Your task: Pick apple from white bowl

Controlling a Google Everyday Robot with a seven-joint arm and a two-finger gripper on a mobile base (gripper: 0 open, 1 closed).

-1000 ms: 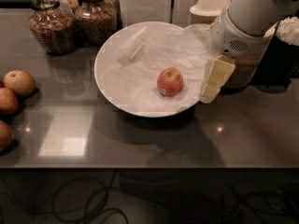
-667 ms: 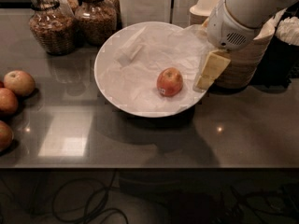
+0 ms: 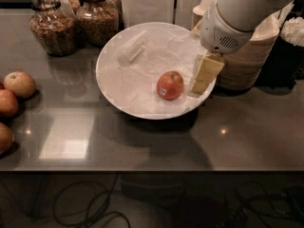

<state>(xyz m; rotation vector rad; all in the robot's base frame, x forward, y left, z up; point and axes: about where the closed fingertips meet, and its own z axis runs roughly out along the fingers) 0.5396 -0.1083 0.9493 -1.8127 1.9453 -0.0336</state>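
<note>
Reaching down from the upper right, the white robot arm [image 3: 237, 13] angles its yellowish tool [image 3: 197, 89] toward the left. The tool's tip hangs inside the right rim of the wide, shallow white bowl [image 3: 102, 87] lined with crinkled paper. The tool is open.

The small round red-orange apple [image 3: 170, 85] with a sticker sits in the bowl's right half, just beside the tool and not gripped. Since a second ago the tool has shifted left, from the rim to closer beside the apple, which has moved slightly left.

The bowl's left half holds only paper. Bare dark table [image 3: 142, 146] spreads in front to the near edge. Paler apples [image 3: 19, 83] lie at the left edge, glass jars [image 3: 50, 27] behind, and stacked beige paper bowls [image 3: 247, 65] crowd the right.
</note>
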